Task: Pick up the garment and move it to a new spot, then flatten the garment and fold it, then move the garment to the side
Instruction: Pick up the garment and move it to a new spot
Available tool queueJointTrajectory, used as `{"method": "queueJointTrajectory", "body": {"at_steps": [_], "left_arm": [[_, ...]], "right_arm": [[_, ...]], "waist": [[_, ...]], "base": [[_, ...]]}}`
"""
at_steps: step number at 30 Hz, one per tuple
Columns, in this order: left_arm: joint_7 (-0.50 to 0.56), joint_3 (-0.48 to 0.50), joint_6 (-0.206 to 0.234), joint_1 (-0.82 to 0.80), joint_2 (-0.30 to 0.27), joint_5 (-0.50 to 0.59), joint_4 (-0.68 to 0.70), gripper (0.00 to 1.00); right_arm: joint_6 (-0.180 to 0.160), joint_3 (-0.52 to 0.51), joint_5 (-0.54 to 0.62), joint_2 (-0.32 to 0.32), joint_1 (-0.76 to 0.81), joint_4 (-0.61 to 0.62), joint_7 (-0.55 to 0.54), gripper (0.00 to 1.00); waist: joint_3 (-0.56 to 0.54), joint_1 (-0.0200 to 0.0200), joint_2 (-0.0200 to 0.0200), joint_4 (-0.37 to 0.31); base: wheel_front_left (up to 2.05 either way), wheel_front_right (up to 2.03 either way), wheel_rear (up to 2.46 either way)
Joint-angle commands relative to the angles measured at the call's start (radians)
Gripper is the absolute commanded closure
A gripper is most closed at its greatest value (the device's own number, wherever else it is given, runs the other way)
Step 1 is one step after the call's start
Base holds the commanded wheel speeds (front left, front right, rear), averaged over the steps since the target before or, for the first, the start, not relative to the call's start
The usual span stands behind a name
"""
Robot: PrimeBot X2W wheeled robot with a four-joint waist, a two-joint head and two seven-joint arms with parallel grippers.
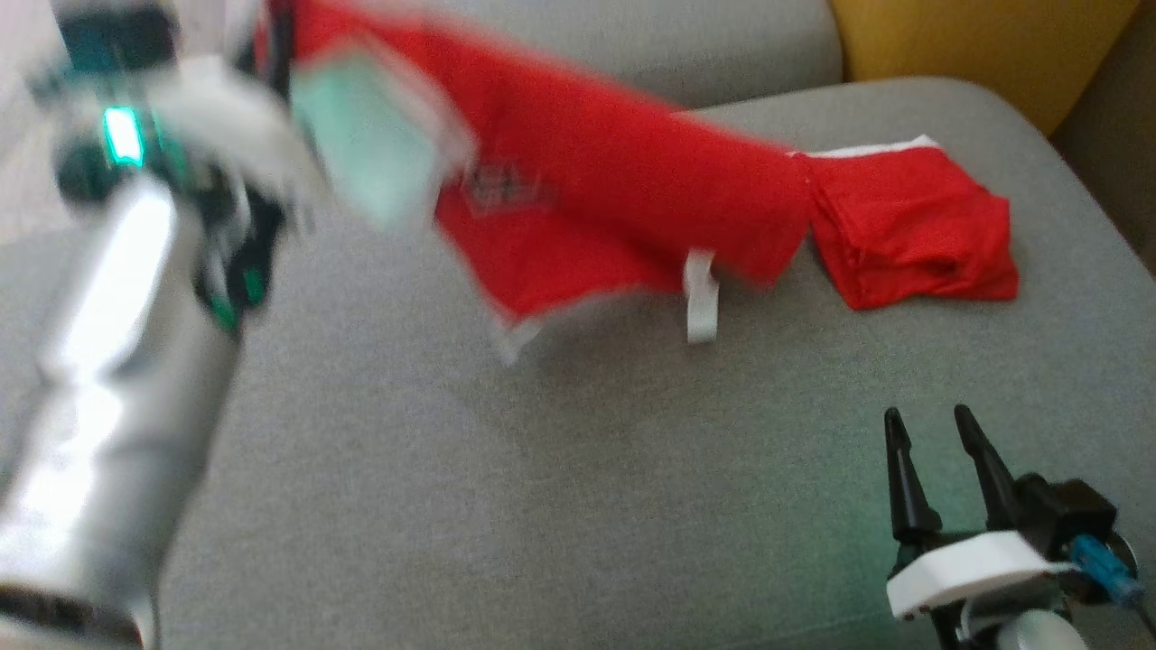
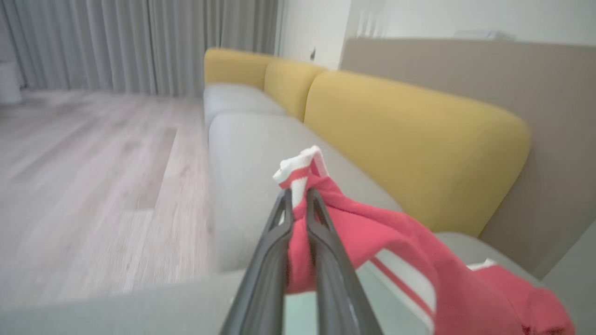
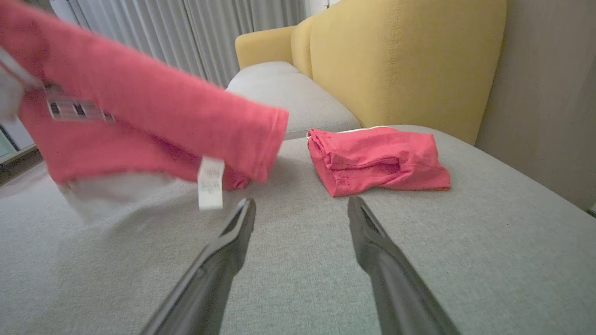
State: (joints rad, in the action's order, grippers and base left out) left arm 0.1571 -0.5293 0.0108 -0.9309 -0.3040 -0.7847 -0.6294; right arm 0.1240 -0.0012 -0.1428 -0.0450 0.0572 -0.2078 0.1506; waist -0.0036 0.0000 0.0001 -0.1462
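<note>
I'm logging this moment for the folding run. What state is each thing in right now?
Garment: held up by one end, hanging unfolded.
Left gripper: shut on the garment's striped edge.
Right gripper: open, empty.
Label: dangling from the garment.
Folded cloth: lying folded on the sofa, untouched.

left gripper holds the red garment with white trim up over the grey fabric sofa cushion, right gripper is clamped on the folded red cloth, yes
No. The right gripper is open and empty, short of the folded red cloth, as the right wrist view shows. The left gripper does hold the red garment with white trim up over the grey fabric sofa cushion.
</note>
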Motion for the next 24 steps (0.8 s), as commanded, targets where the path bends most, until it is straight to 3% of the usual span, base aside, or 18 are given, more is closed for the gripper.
{"method": "queueJointTrajectory", "body": {"at_steps": [1, 9, 17, 18, 19, 20, 24], "left_arm": [[-0.016, 0.036, 0.016, 0.015, -0.046, -0.014, 0.017, 1.00], [-0.116, 0.096, 0.058, 0.192, -0.078, -0.061, -0.121, 1.00], [-0.196, 0.126, 0.030, 0.169, -0.085, -0.076, -0.211, 1.00], [-0.202, 0.127, 0.024, 0.162, -0.084, -0.077, -0.219, 0.75], [-0.208, 0.126, 0.015, 0.155, -0.082, -0.077, -0.224, 0.20], [-0.217, 0.126, 0.006, 0.147, -0.082, -0.077, -0.228, 0.00], [-0.246, 0.128, -0.018, 0.131, -0.081, -0.078, -0.242, 0.00]], "right_arm": [[0.007, 0.031, -0.008, -0.005, -0.066, 0.025, 0.019, 0.00], [0.007, 0.045, -0.001, -0.005, -0.137, 0.004, 0.033, 0.00], [0.007, 0.050, 0.014, -0.005, -0.171, -0.004, 0.036, 0.00], [0.007, 0.051, 0.015, -0.005, -0.174, -0.005, 0.036, 0.00], [0.007, 0.053, 0.016, -0.005, -0.176, -0.007, 0.036, 0.00], [0.007, 0.055, 0.016, -0.005, -0.177, -0.008, 0.036, 0.00], [0.007, 0.058, 0.015, -0.005, -0.178, -0.016, 0.039, 0.00]], "waist": [[0.036, 0.0000, -0.0001, -0.002], [0.138, 0.0000, -0.0001, -0.018], [0.193, 0.0000, -0.0001, -0.015], [0.194, 0.0000, -0.0001, -0.014], [0.195, 0.0000, -0.0001, -0.012], [0.194, 0.0000, -0.0001, -0.009], [0.179, 0.0000, -0.0001, 0.003]], "base": [[0.00, 0.00, 0.00], [0.00, 0.00, 0.00], [0.00, 0.00, 0.00], [0.00, 0.00, 0.00], [0.00, 0.00, 0.00], [0.00, 0.00, 0.00], [0.00, 0.00, 0.00]]}}
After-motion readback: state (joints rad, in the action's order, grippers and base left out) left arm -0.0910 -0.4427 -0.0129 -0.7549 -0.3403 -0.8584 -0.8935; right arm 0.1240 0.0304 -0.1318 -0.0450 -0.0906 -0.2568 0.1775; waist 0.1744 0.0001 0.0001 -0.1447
